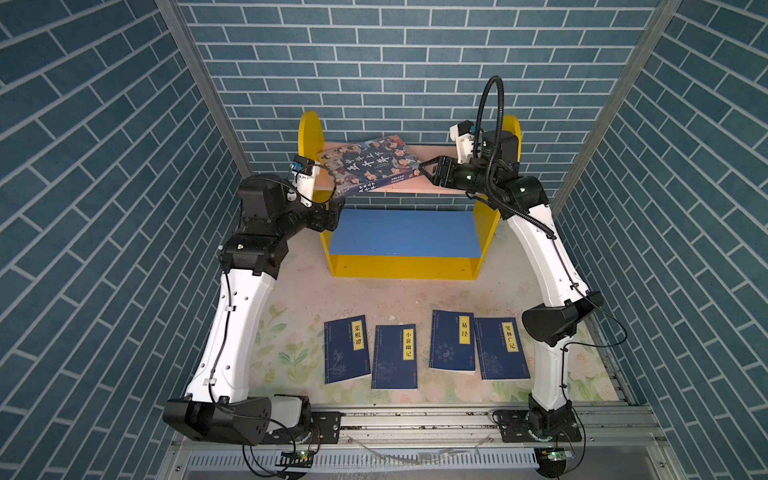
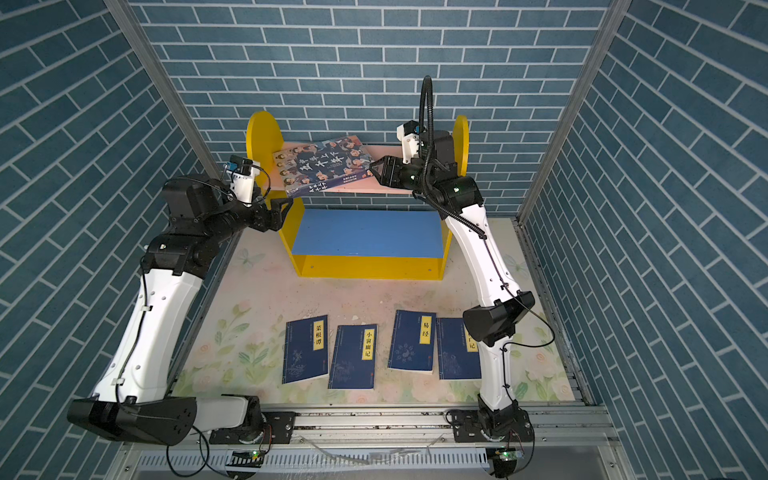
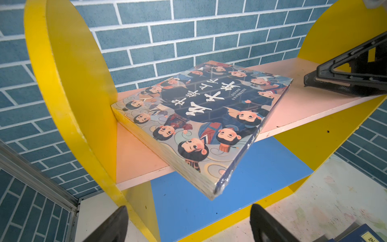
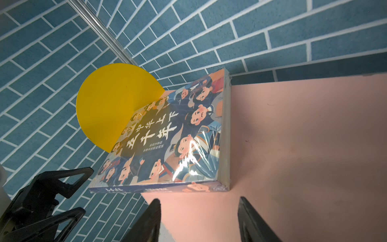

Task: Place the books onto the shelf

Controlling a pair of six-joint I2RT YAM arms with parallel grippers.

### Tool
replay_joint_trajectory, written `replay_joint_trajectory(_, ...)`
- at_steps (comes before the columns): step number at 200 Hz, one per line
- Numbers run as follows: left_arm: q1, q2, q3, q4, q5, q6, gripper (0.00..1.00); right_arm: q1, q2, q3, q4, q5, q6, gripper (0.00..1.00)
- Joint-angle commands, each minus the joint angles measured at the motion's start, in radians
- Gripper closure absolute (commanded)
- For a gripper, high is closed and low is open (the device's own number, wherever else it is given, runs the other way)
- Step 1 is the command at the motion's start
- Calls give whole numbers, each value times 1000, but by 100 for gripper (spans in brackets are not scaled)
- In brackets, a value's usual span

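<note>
Blue brick-pattern wall (image 1: 374,62) closes in three sides of a pale, flower-printed table (image 1: 374,299), and the shelf (image 1: 403,266) stands at the back against that wall, between the two arms. On the shelf's pink upper board (image 4: 293,136) the cartoon-face book (image 1: 368,166) lies flat at the left end, cover up and wrapped in clear film. It sits askew, with one corner against the left yellow side panel (image 1: 309,133) and another jutting past the board's front edge above the blue lower board (image 1: 403,232). The left fingers (image 3: 264,224) are spread wide with nothing between them, just in front of and below that jutting corner; the left wrist view shows a gap between them and it. The right fingers (image 4: 251,222) hover over the right half of the pink board. They are parted, with only the board showing between them, and grip nothing; their tips are near the book's right edge but apart from it. Four navy books (image 1: 394,357) with yellow title labels lie flat in a row near the table's front, well apart from the shelf. The two on the right lie edge to edge, and in a top view the right arm's elbow (image 2: 494,318) covers part of the last one.
</note>
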Motion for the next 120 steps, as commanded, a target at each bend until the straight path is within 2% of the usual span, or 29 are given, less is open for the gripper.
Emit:
replay_joint_trajectory(1, -9, 9, 7, 26, -18, 23, 8, -13, 32, 49, 60, -5, -29, 40)
replay_joint_trajectory(76, -14, 22, 15, 40, -38, 30, 8, -28, 114, 104, 92, -49, 11, 38)
replay_joint_trajectory(120, -15, 34, 16, 57, -62, 33, 8, -38, 142, 113, 123, -119, 50, 38)
